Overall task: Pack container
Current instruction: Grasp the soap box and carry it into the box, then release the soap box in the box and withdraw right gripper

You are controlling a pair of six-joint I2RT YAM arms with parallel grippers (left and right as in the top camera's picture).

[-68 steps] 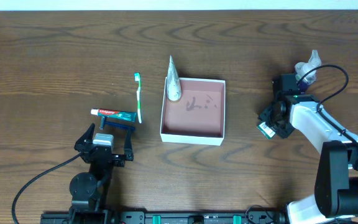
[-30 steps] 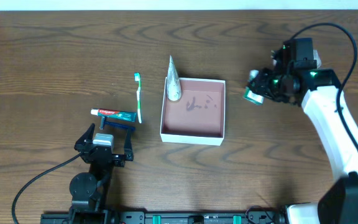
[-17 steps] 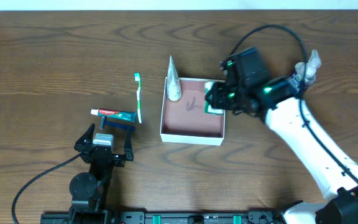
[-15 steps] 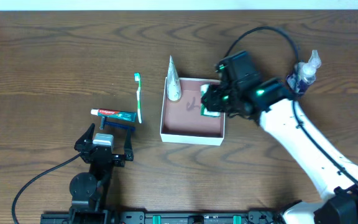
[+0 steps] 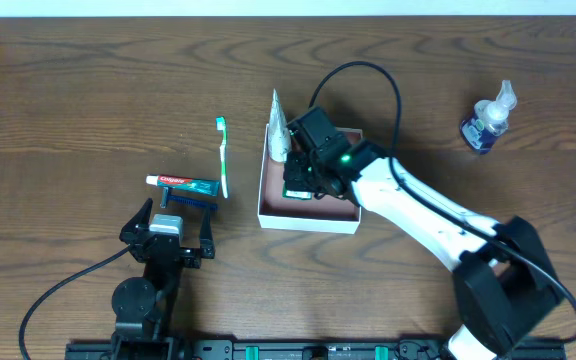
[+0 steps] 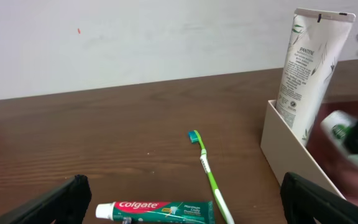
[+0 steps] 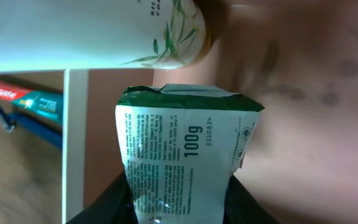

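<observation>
The container point(image 5: 308, 218) is a shallow white-walled box with a reddish-brown floor point(image 7: 303, 93), at the table's middle. A white Pantine tube point(image 5: 279, 128) leans in its back left corner; it also shows in the left wrist view point(image 6: 308, 68) and the right wrist view point(image 7: 92, 31). My right gripper point(image 5: 300, 178) is shut on a green and white packet point(image 7: 179, 149) and holds it low inside the container's left half. My left gripper point(image 5: 168, 240) is open and empty near the front left, in front of a Colgate toothpaste point(image 5: 181, 183), a blue razor point(image 5: 188, 201) and a green toothbrush point(image 5: 223, 155).
A small pump bottle with blue liquid point(image 5: 487, 118) stands at the back right. The container's white wall point(image 6: 291, 146) rises at the right in the left wrist view. The toothbrush point(image 6: 209, 174) and toothpaste point(image 6: 157, 211) lie beyond my left fingers.
My right arm swung from the far right to the container, carrying the green packet, and now holds it down inside the left half. The left arm has not moved.
</observation>
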